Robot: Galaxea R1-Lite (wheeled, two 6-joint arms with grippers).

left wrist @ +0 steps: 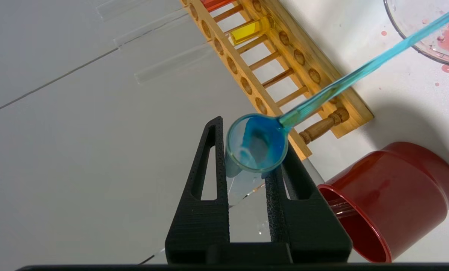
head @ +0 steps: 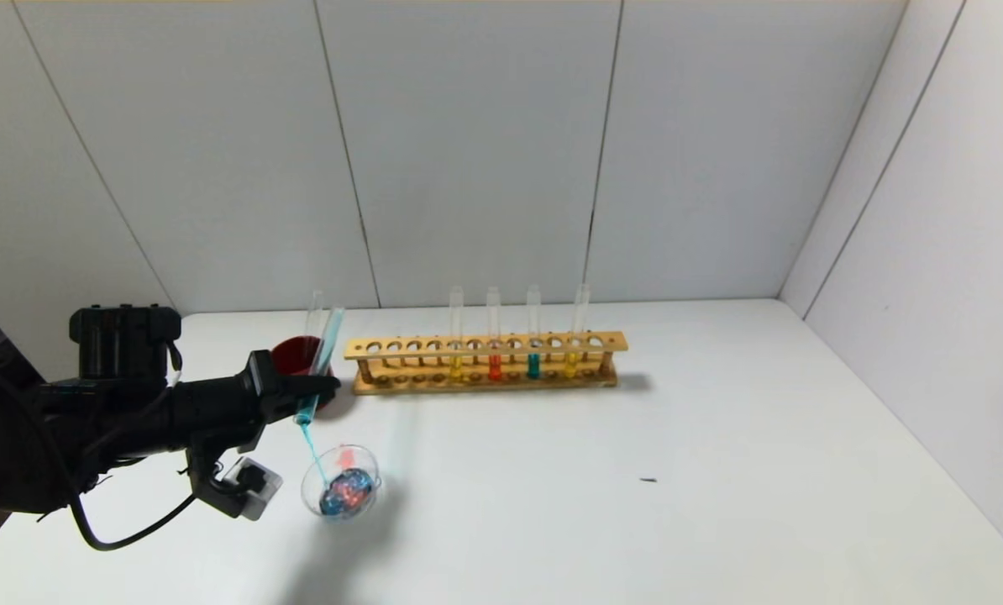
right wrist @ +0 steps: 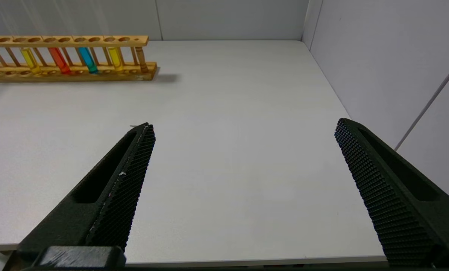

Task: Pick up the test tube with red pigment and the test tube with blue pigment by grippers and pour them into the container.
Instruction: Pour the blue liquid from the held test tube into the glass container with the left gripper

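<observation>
While the left pincer [head: 321, 388] clamps the tilted test tube with blue pigment [head: 323, 353] mid-body, thin slick glass likely needs gentle pressure; right pincer [right wrist: 243, 131] apart.

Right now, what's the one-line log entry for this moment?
left gripper: shut on blue tube | pouring into glass dish | red cup behind | right gripper: open, idle

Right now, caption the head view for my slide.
Left tool tips blue test tube, streaming into glass dish.
</observation>
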